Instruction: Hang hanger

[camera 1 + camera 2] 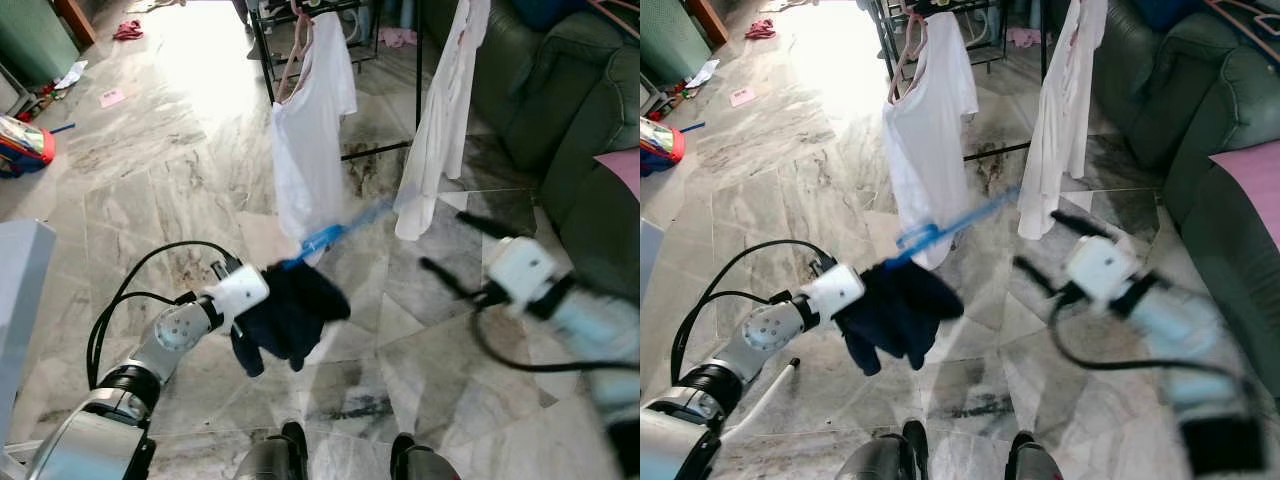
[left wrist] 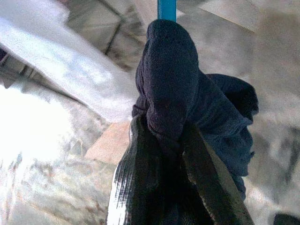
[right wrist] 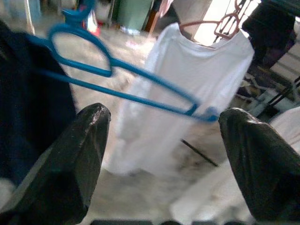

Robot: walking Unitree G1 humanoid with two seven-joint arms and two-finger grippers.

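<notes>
Rack (image 1: pixel 268 60) of black metal stands ahead on the marble floor (image 1: pixel 180 180), with two white shirts hung on it: one (image 1: pixel 312 130) on a pink hanger (image 1: pixel 296 50), a second (image 1: pixel 440 120) further right. Green sofa (image 1: pixel 580 120) along the right side, a pink cloth (image 1: pixel 625 165) on its arm. Small clutter lies at the far left of the floor, well apart from the rack.

Blue hanger (image 1: pixel 335 235) is in mid-air between the robot and the first shirt, its free end reaching past the shirt's hem toward the second shirt. A dark navy garment (image 1: pixel 290 310) bunches over its near end.

Left gripper (image 2: pixel 164 140) is raised forward at mid height, arm bent, cables looping behind; its fingers (image 2: pixel 136 178) are clamped on the navy garment, the hanger's blue bar rising just past them.

Right gripper (image 1: pixel 455 255) is extended forward and blurred, fingers (image 3: pixel 79 150) spread wide apart, nothing between them. In its wrist view the hanger lies ahead, across the gap, with the white shirt behind.
</notes>
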